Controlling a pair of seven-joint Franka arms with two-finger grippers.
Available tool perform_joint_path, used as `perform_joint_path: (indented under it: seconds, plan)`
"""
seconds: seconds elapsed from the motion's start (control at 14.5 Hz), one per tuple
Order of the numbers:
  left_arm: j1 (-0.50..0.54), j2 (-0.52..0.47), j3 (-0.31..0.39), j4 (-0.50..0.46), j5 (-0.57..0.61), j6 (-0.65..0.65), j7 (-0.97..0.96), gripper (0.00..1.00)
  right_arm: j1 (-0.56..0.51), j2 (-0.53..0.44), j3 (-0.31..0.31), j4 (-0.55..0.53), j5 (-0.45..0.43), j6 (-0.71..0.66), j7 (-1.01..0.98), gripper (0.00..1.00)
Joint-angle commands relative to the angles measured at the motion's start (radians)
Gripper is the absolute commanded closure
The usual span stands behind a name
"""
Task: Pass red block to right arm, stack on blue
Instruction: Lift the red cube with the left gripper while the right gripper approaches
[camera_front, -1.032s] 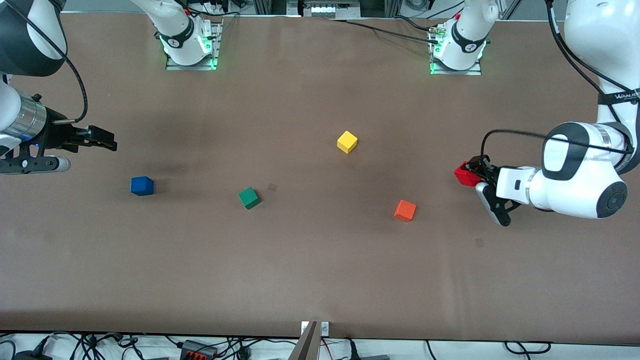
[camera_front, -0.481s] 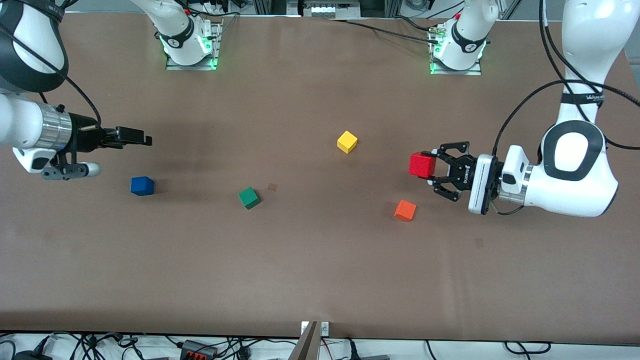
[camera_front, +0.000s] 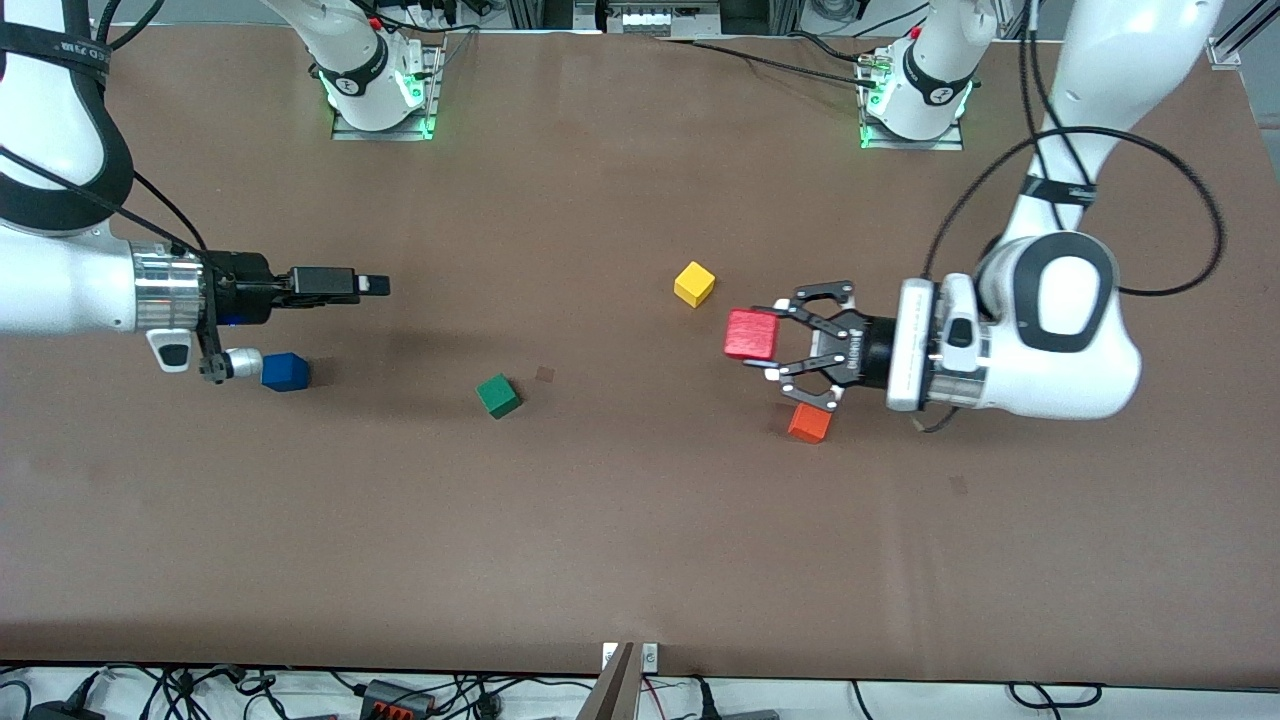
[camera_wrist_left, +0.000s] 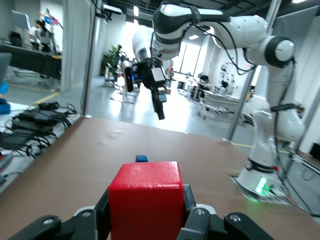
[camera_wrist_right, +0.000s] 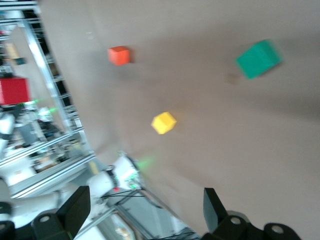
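The red block (camera_front: 750, 334) is up in the air, clamped between the fingers of my left gripper (camera_front: 768, 338), which is shut on it and lies level over the table between the yellow and orange cubes. In the left wrist view the red block (camera_wrist_left: 145, 197) fills the space between the jaws of the left gripper (camera_wrist_left: 146, 212). The blue block (camera_front: 285, 371) rests on the table toward the right arm's end, and shows small in the left wrist view (camera_wrist_left: 142, 158). My right gripper (camera_front: 372, 285) hovers tilted over the table beside the blue block, pointing halfway down toward the left gripper. It is open and empty (camera_wrist_right: 145, 210).
A yellow cube (camera_front: 694, 283), a green cube (camera_front: 497, 395) and an orange cube (camera_front: 810, 421) lie on the brown table. The orange cube sits just under the left gripper's lower finger. The right wrist view catches the red block (camera_wrist_right: 14, 90) far off.
The left arm has swung the held red block from its end toward the table's middle. The right gripper has also travelled toward the middle, staying open.
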Motion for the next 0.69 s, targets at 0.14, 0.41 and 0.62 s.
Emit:
perform_joint_path:
  seconds: [0.14, 0.41, 0.62]
  plan:
    - [-0.099, -0.003, -0.055, -0.041, -0.278, 0.243, 0.201, 0.94, 0.069, 0.071, -0.006, 0.015, 0.221, 0.044, -0.021, 0.0]
    - [-0.198, 0.02, -0.055, -0.04, -0.453, 0.299, 0.325, 0.97, 0.104, 0.112, -0.006, 0.013, 0.427, 0.054, -0.072, 0.0]
    - [-0.271, 0.041, -0.055, -0.04, -0.577, 0.353, 0.449, 0.98, 0.118, 0.152, -0.006, 0.016, 0.58, 0.054, -0.074, 0.0]
